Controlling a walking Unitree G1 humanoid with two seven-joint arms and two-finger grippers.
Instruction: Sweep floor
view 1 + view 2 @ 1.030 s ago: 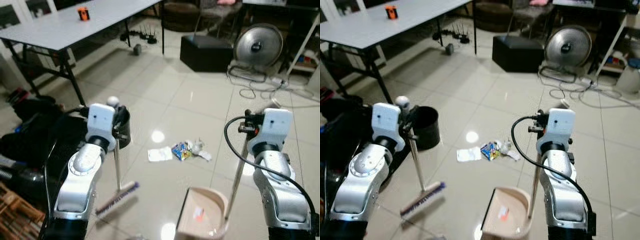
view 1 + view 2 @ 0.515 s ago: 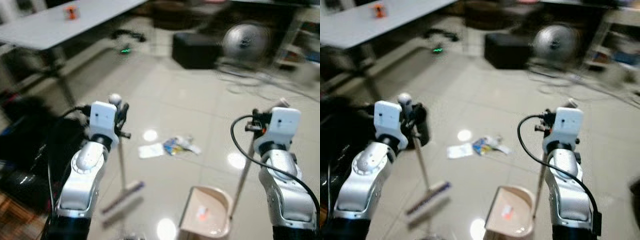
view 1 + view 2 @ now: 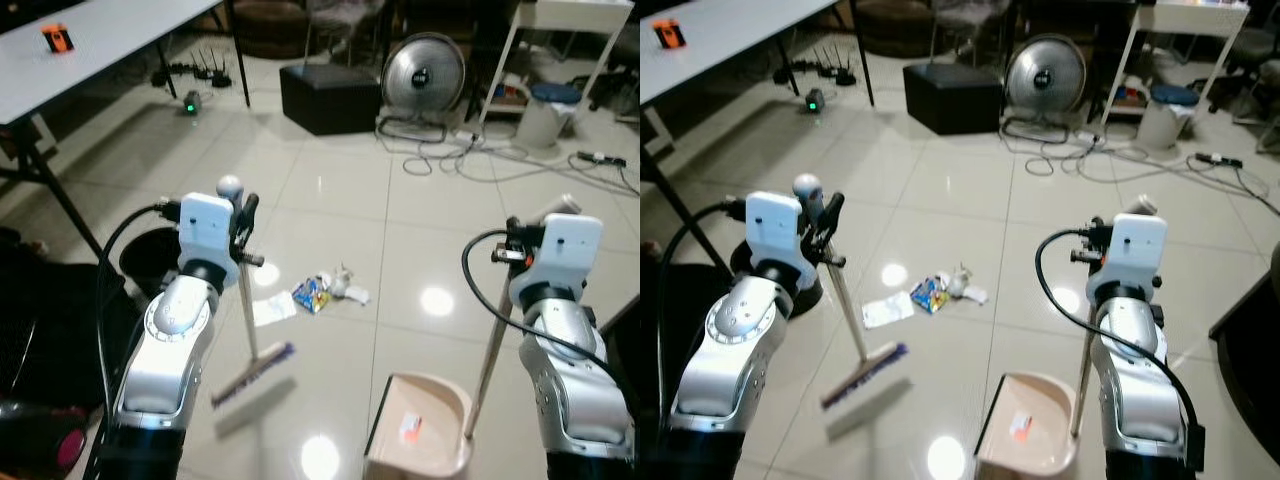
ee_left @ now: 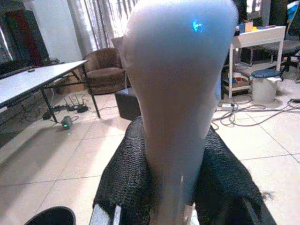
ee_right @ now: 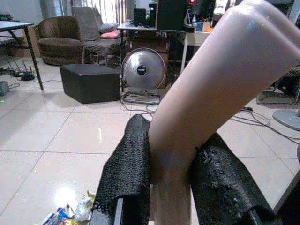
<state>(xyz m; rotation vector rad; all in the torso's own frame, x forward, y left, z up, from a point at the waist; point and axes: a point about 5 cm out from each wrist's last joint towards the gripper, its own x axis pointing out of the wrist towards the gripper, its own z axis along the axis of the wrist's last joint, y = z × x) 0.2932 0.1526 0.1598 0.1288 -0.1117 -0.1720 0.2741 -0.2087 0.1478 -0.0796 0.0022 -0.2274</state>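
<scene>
Tiled floor (image 3: 400, 260) holds scattered litter (image 3: 318, 292). Left hand (image 4: 176, 187) grips the broom (image 3: 247, 340); right hand (image 5: 171, 187) grips the dustpan handle (image 3: 490, 350).

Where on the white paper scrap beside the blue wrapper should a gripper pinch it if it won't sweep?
Probably the white paper scrap's outer edge facing the black bin, coming from above: it lies flat, and the blue wrapper crowds its other side.

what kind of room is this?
Probably a living room doubling as a workspace in a home. Tiled floor, a brown armchair at the back, a long folding table, and a floor fan with loose cables beside it.
</scene>
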